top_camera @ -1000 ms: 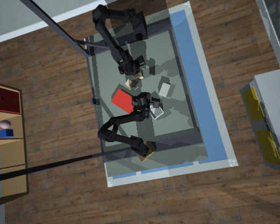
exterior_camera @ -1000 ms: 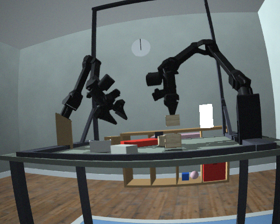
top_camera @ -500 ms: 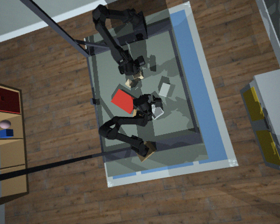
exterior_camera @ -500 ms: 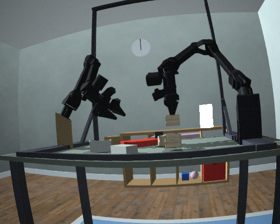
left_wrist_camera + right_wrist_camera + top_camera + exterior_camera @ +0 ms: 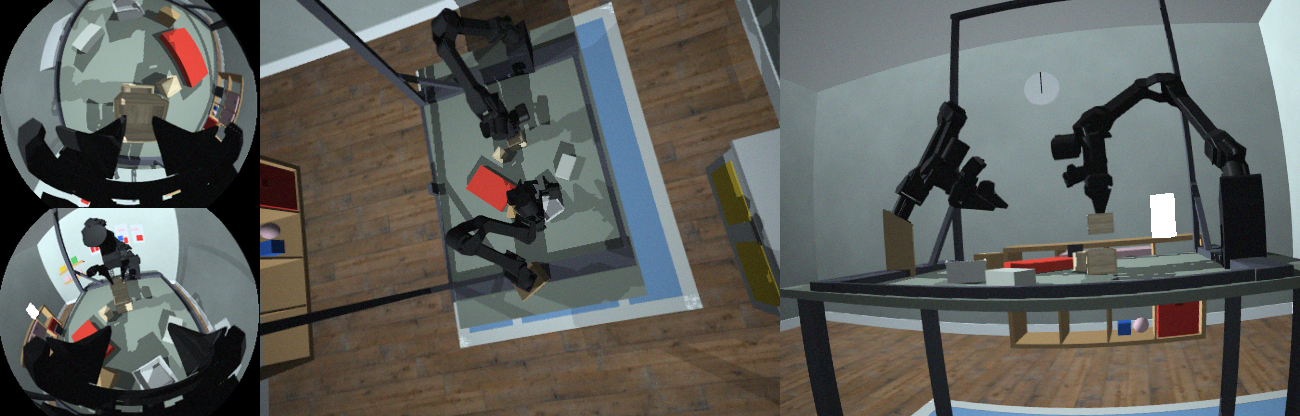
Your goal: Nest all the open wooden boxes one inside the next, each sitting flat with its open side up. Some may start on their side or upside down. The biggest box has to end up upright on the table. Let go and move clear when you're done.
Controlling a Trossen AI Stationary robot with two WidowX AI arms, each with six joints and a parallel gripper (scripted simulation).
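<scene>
My left gripper [image 5: 1100, 212] [image 5: 139, 119] has its fingers spread inside a small open wooden box [image 5: 1100, 224] [image 5: 141, 110] [image 5: 119, 291], holding it by its walls, open side up, in the air. Below it a second wooden box [image 5: 1102, 261] [image 5: 123, 305] stands on the table, partly hidden in the left wrist view. A pale wooden piece [image 5: 499, 154] [image 5: 169, 86] [image 5: 106, 313] lies beside it, tilted; whether it is a box is unclear. A tan wooden piece [image 5: 168, 16] [image 5: 108, 378] lies near the red block. My right gripper [image 5: 1000, 205] [image 5: 140, 328] is open and empty, above the table.
A red block [image 5: 488, 188] [image 5: 1040, 264] [image 5: 187, 57] lies beside the pale piece. A grey open container [image 5: 554, 209] [image 5: 966, 271] [image 5: 155, 374] stands under the right arm. A white block [image 5: 566, 166] [image 5: 1010, 277] [image 5: 88, 38] lies on the other side of the table.
</scene>
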